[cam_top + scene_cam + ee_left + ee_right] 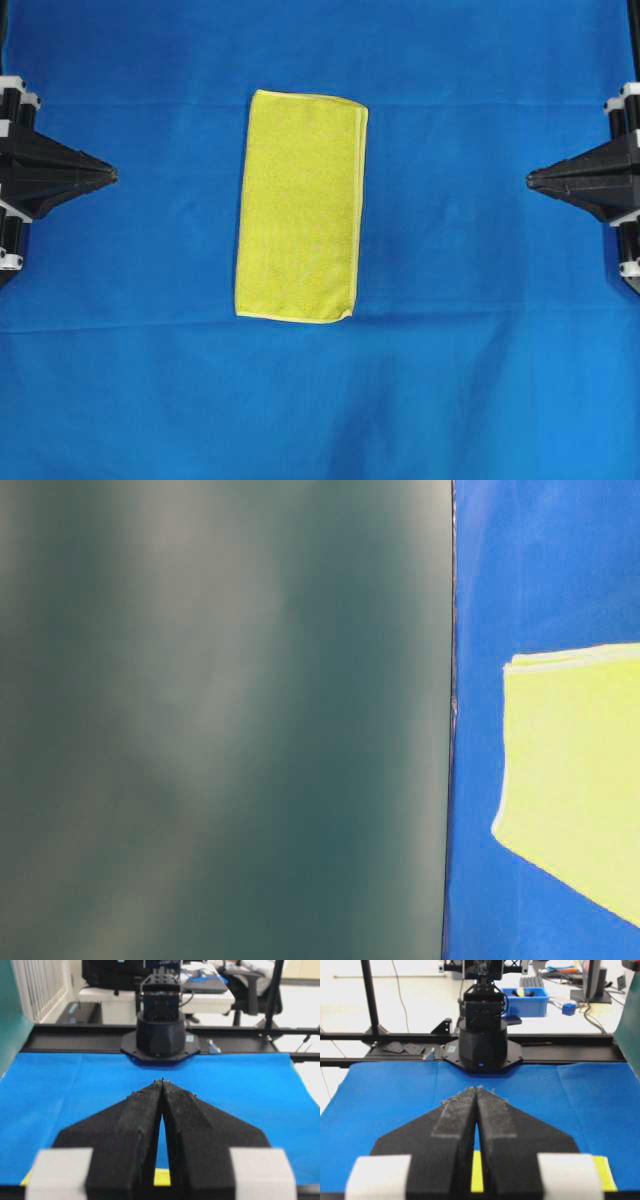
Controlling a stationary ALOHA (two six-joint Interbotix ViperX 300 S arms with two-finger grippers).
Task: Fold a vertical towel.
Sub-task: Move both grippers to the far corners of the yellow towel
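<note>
Overhead view: the towel (301,207) lies flat at the centre of the blue cloth (480,380) covering the counter, long axis running 12 to 6 o'clock. Left gripper (112,175) at 9 o'clock and right gripper (530,179) at 3 o'clock, fingers pressed together, empty, well apart from the towel.

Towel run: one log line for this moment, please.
towel: flat, untouched | left gripper: shut, clear | right gripper: shut, clear | fold: not started

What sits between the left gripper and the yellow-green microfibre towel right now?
Only bare blue cloth separates the left gripper from the yellow-green microfibre towel, as the overhead view shows.
</note>
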